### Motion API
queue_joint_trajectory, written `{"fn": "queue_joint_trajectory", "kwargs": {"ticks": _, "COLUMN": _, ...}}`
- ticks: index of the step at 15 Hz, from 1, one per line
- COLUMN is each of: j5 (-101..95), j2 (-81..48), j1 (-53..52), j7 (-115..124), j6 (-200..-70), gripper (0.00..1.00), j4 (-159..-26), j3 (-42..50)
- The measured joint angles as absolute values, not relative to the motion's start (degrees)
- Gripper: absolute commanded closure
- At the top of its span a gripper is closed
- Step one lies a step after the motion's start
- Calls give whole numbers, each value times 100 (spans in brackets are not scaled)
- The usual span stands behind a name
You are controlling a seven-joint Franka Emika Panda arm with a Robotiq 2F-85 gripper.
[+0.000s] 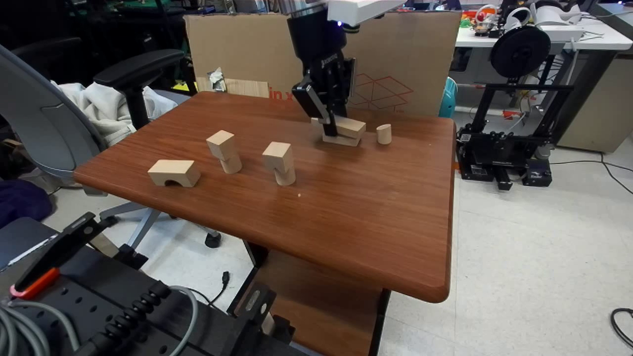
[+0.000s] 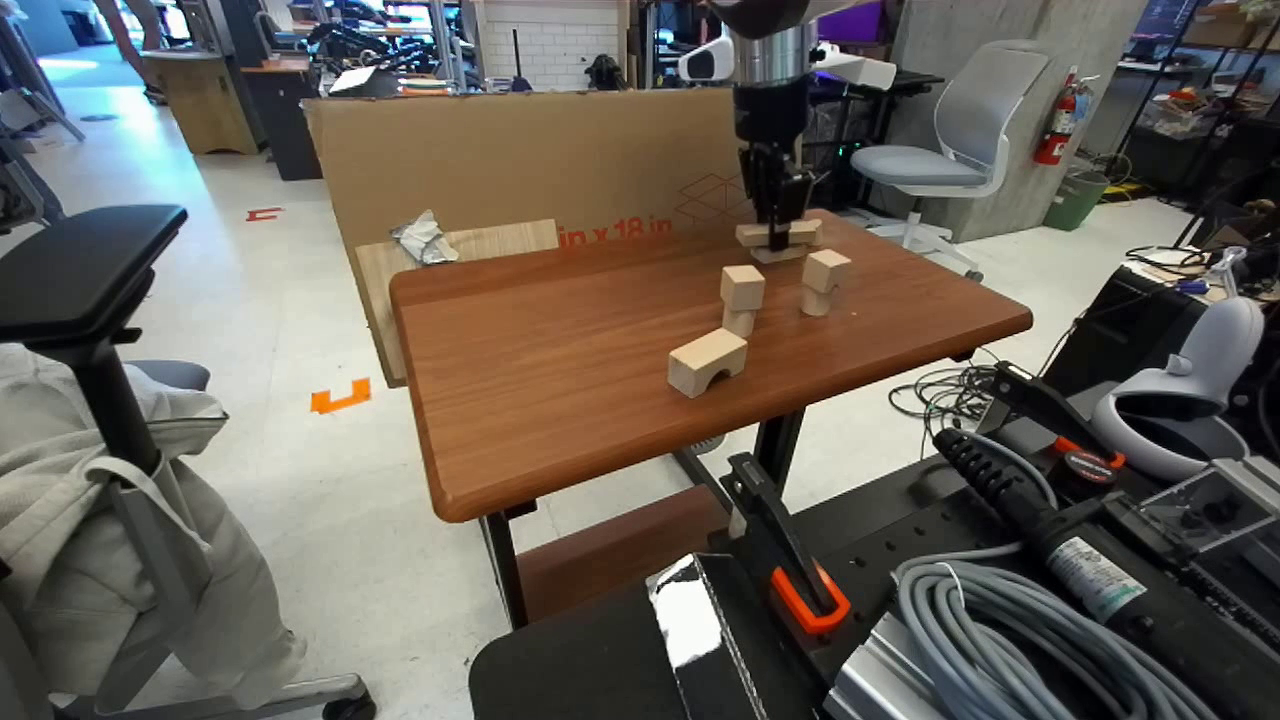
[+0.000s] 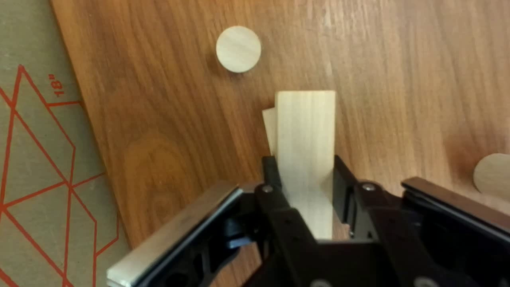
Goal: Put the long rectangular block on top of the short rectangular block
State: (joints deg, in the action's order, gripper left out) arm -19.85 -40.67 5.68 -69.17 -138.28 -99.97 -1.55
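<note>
The fingers grasp the long block at the lower centre of the wrist view, one finger against each long side. The long block lies over the short block; a corner of the short block projects past the long block's left side. The two are set at an angle: the short block's visible side slants, whereas the long block's sides run nearly straight up the frame. The long block also reaches farther toward the top of the frame. Full face contact between the two cannot be determined. The worktop edge crosses the left of this view diagonally, with cardboard beyond it; a strip of worktop separates this edge from both blocks. The peg stands at upper centre, near the long block's end but apart from it. A rounded piece, cut off by the right border, has worktop between it and the long block. In both exterior views, the fingers and the long block are near the far edge. In an exterior view, a tower and a second tower stand left of centre; from there the worktop spans broadly to its right edge and rounded lower-right corner. In an exterior view, the arch is near the front edge, with a wide span of worktop to its left.
</note>
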Motion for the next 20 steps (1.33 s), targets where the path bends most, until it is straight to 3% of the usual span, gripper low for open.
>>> {"fn": "queue_joint_trajectory", "kwargs": {"ticks": 1, "j5": -1985, "j2": -4050, "j1": 568, "j7": -6856, "j6": -13829, "gripper": 42, "j4": -10020, "j3": -153}}
{"fn": "queue_joint_trajectory", "kwargs": {"ticks": 3, "j5": -1985, "j2": -4028, "j1": 568, "j7": -6719, "j6": -13829, "gripper": 35, "j4": -10042, "j3": -145}}
{"fn": "queue_joint_trajectory", "kwargs": {"ticks": 8, "j5": -1985, "j2": -3958, "j1": 568, "j7": -6509, "j6": -13830, "gripper": 0, "j4": -10074, "j3": -141}}
{"fn": "queue_joint_trajectory", "kwargs": {"ticks": 11, "j5": -1966, "j2": -3745, "j1": 564, "j7": -6303, "j6": -13729, "gripper": 0, "j4": -10196, "j3": -142}}
{"fn": "queue_joint_trajectory", "kwargs": {"ticks": 20, "j5": -1181, "j2": -1739, "j1": 347, "j7": -4055, "j6": -11580, "gripper": 0, "j4": -11195, "j3": -224}}
